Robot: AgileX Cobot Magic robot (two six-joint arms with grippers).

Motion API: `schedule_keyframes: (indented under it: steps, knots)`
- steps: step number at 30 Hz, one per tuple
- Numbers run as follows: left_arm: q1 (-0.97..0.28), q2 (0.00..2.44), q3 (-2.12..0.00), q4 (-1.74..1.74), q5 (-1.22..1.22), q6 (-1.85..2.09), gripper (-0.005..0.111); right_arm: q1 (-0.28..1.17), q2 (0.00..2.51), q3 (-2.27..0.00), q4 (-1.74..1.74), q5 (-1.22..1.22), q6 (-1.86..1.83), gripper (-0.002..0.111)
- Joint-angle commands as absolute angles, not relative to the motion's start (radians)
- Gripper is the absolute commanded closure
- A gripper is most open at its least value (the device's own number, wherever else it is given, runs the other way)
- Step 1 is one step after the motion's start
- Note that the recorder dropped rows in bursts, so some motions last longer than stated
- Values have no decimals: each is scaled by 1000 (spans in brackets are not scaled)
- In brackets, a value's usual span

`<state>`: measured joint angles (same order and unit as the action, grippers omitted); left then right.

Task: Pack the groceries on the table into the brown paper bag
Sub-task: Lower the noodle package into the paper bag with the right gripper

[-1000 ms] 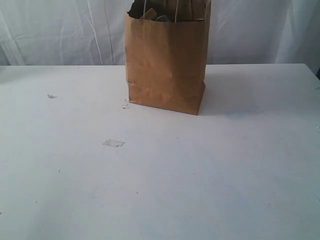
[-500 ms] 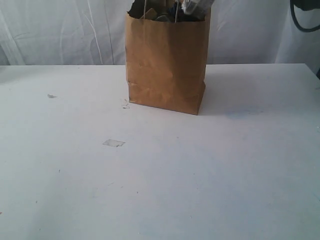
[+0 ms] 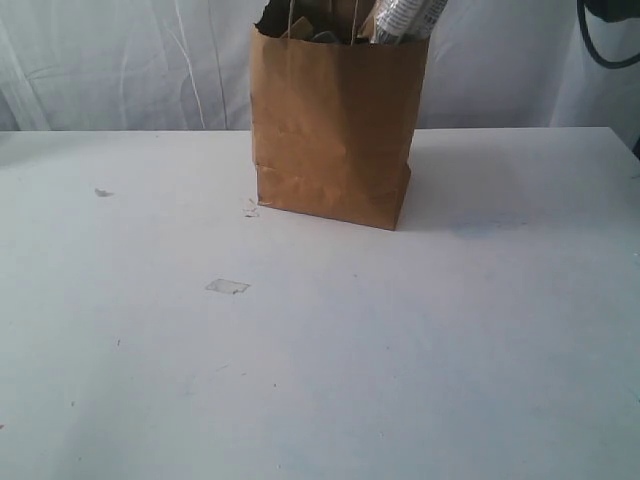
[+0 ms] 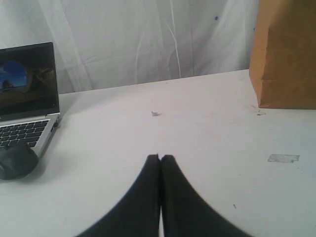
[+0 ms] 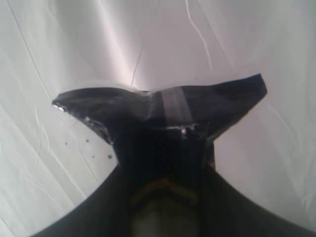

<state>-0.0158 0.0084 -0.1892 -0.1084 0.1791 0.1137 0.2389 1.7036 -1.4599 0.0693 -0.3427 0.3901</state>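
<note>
Table [image 3: 320,380] first: wide white top, a few scuffs, no loose groceries showing on it in the exterior view; white curtain [image 3: 120,60] behind.

Brown paper bag [image 3: 335,130] upright at the far middle of the table, mouth open, thin handles up; dark tops of other items show inside the mouth, too dim to name.

Laptop [image 4: 27,98] open at the table edge in the left wrist view, well apart from the bag.

Long pasta packet [image 3: 405,18] pokes out of the bag mouth at its right corner, tilted, lower part inside the bag, upper part cut by the frame; in the right wrist view its flared sealed end [image 5: 163,106] sits above the jaws.

Right gripper [image 5: 165,168] pinches the packet just below that seal; part-way closed on it.

Left gripper [image 4: 160,158] pressed together, holding nothing, well above bare table, away from the bag.

Mouse [image 4: 15,160] beside the laptop; tape scrap [image 3: 227,287] stuck flat in front of the bag.

Handling, judged: packet likely light, film crinkly and slick, contents brittle; length makes it swing and lean; a hold near the seal suits lowering it end-first; too hard a squeeze may snap pasta, too soft and it may slip; bag is thin paper and could tip if the rim is nudged.
</note>
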Motion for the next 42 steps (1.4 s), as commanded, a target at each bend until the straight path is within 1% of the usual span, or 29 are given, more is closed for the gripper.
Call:
schedule_keyframes:
  steps: [1, 5, 10, 21, 29, 42]
  knots:
    - [-22, 0, -186, -110, 180, 110, 107, 238, 1676, -1476, 70, -365, 349, 108]
    - [-22, 0, -186, -110, 180, 110, 107, 229, 1676, -1476, 97, -364, 335, 108]
    - [-22, 0, -186, -110, 180, 112, 107, 206, 1679, -1476, 113, -281, 335, 108]
    - [-22, 0, -186, -110, 180, 110, 107, 203, 1720, -1476, 91, -321, 332, 108]
    - [-22, 0, -186, -110, 180, 111, 107, 208, 1742, -1476, 91, -338, 340, 93]
    - [-22, 0, -186, -110, 180, 111, 107, 220, 1748, -1476, 71, -338, 340, 93]
